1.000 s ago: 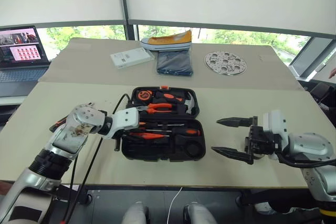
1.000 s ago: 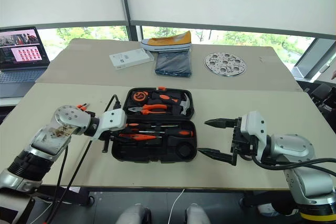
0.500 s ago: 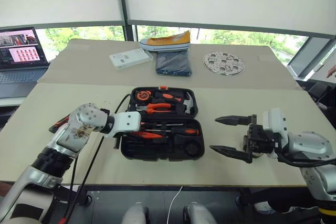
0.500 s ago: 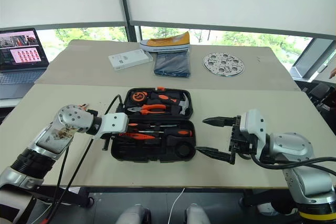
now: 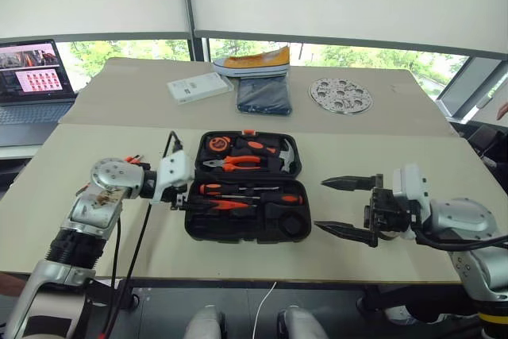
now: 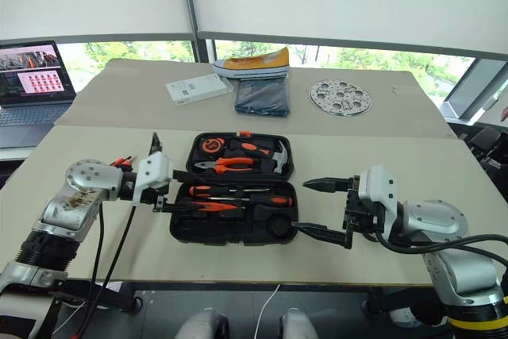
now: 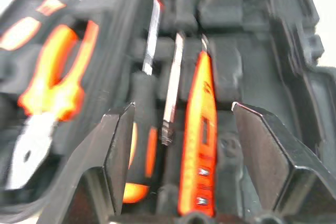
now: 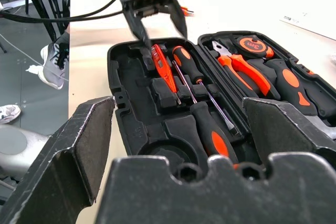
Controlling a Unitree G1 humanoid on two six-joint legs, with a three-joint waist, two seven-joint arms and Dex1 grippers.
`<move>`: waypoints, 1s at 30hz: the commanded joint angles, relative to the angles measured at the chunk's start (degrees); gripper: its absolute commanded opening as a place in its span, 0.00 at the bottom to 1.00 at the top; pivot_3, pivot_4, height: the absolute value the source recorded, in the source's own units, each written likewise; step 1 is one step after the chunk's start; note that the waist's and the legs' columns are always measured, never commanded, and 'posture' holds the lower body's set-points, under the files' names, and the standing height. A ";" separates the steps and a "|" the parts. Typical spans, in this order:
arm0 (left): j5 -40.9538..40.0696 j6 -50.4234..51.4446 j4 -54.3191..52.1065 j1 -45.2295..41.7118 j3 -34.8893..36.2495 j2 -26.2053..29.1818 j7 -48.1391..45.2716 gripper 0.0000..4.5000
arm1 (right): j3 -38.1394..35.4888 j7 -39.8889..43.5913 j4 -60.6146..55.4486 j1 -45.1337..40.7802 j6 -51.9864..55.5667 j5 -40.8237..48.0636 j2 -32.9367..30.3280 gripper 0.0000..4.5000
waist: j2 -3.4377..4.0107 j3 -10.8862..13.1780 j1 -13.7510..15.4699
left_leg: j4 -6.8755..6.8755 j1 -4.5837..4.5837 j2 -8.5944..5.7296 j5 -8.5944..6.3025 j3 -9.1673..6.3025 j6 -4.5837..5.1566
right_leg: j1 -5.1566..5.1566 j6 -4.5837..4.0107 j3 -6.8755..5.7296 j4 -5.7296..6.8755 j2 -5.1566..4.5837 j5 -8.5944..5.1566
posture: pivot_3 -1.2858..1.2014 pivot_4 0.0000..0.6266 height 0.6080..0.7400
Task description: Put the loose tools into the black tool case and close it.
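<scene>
Since a second ago the left gripper (image 6: 171, 190) has moved its open jaws over the left side of the case; it now holds nothing.

Black tool case (image 5: 240, 229) lies open on the near table (image 5: 48, 164), lid half toward the window.

Lid half: round tape measure (image 5: 217, 145), orange-handled pliers (image 5: 236, 163), hammer (image 5: 287, 155).

Base half: two black-and-orange-handled screwdrivers (image 5: 274, 198), shafts along the case's long axis, one handle at the left end and one at the right. Slim all-orange screwdriver (image 5: 225, 205) lies parallel in the slot nearer the robot, just off the left fingertips. A round recess (image 5: 294, 227) sits at the base's right front corner; contents not discernible.

Right gripper (image 5: 347, 208) hovers just right of the case, jaws wide, empty, pointing left.
</scene>
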 commanded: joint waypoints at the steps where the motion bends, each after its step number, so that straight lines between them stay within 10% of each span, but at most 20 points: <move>1: -2.24 -2.36 1.76 0.98 2.09 -2.78 1.08 0.45 | -0.19 -0.11 -0.45 -1.37 -0.65 0.14 0.43 1.00 | 0.00 0.00 0.09 | 0.04 -0.01 0.00 0.00 0.00 0.00 | 0.01 0.01 -0.01 0.02 0.00 0.01 | 0.52 0.24 1.00; 7: -0.24 -6.46 2.92 3.83 0.34 -5.24 1.23 0.02 | -0.39 -0.65 -0.39 -1.43 -1.04 -0.10 0.92 1.00 | 0.00 0.00 0.08 | 0.04 -0.06 0.00 0.00 0.00 0.00 | -0.03 -0.02 0.01 0.00 0.01 0.05 | 0.52 0.24 1.00; 30: 8.01 -5.83 1.76 9.48 -4.01 -3.62 7.71 0.02 | 0.18 -1.07 0.49 -1.57 -1.78 -1.42 2.81 1.00 | 0.69 -0.47 -0.30 | 0.04 0.32 0.04 0.08 0.01 0.07 | 0.18 0.20 0.06 0.04 0.04 0.01 | 0.52 0.24 1.00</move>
